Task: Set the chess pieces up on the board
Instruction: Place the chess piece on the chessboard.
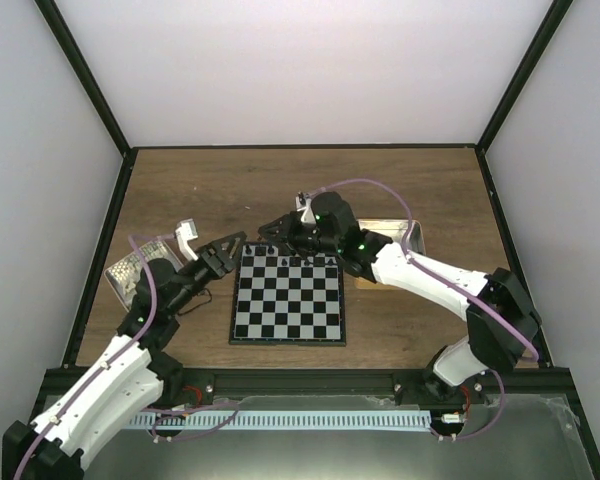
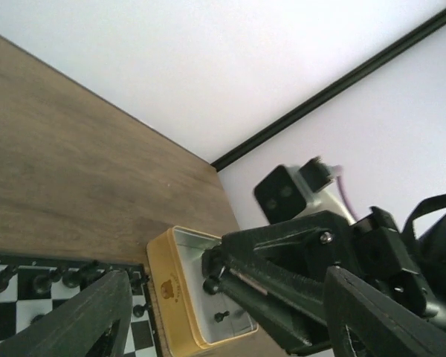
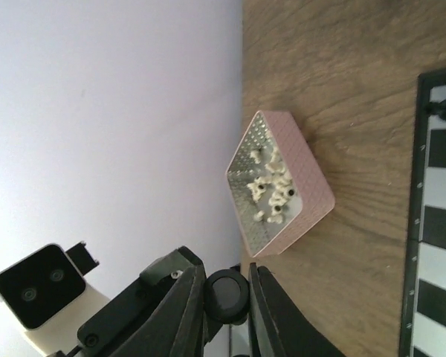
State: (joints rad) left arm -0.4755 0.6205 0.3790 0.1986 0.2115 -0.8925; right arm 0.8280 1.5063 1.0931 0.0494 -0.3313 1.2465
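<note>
The board point(image 1: 288, 297) lies flat at the table's middle, and several black chess pieces point(image 1: 298, 260) stand along its far row. My right gripper point(image 1: 264, 232) hovers above the board's far left corner. In the right wrist view it point(image 3: 227, 277) is shut on the round base of a black chess piece point(image 3: 227, 297). My left gripper point(image 1: 228, 248) is open and empty just left of that corner, close to the right gripper. In the left wrist view its fingers point(image 2: 89, 316) frame the right gripper's held piece point(image 2: 210, 285), with the board's far-row pieces point(image 2: 37, 281) at lower left.
A pink tray point(image 1: 140, 262) holding white pieces sits left of the board and shows in the right wrist view point(image 3: 312, 186). A tan-sided tin point(image 1: 395, 236) stands right of the board; in the left wrist view the tin point(image 2: 171, 286) holds one black piece point(image 2: 221, 316).
</note>
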